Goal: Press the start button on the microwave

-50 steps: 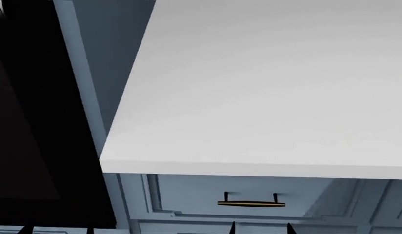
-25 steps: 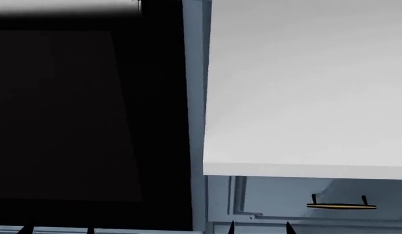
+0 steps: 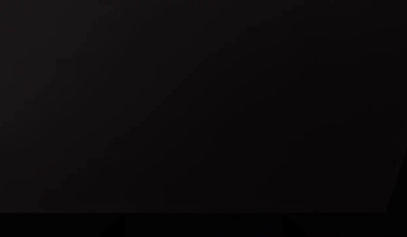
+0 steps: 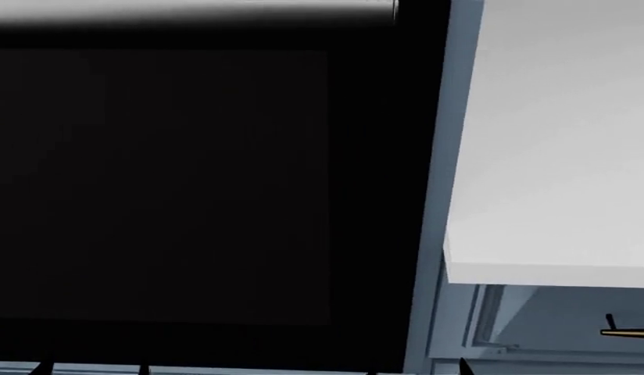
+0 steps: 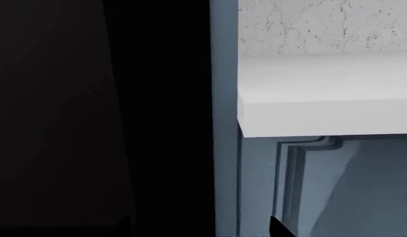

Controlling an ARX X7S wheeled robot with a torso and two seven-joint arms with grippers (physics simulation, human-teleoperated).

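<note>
No microwave and no start button show in any view. A large black flat appliance front [image 4: 197, 187] fills the left and middle of the head view, and it also fills the left wrist view [image 3: 203, 108]. Only the dark fingertips of my grippers show at the head view's bottom edge. The left gripper [image 4: 91, 369] and the right gripper [image 4: 416, 369] each have their tips spread apart and hold nothing. In the right wrist view the right gripper [image 5: 200, 228] faces the black front's edge, and one fingertip [image 5: 277, 228] shows against the blue cabinet.
A white countertop [image 4: 562, 156] lies to the right, also in the right wrist view [image 5: 322, 94]. A blue-grey cabinet post [image 4: 442, 195] stands between it and the black front. Below is a drawer with a gold handle [image 4: 630, 332]. A pale strip [image 4: 187, 12] runs above the black front.
The head view has swung left: the black front has spread from the left edge across most of the picture. The countertop and drawer handle have slid to the right. The gripper tips hold their places.
</note>
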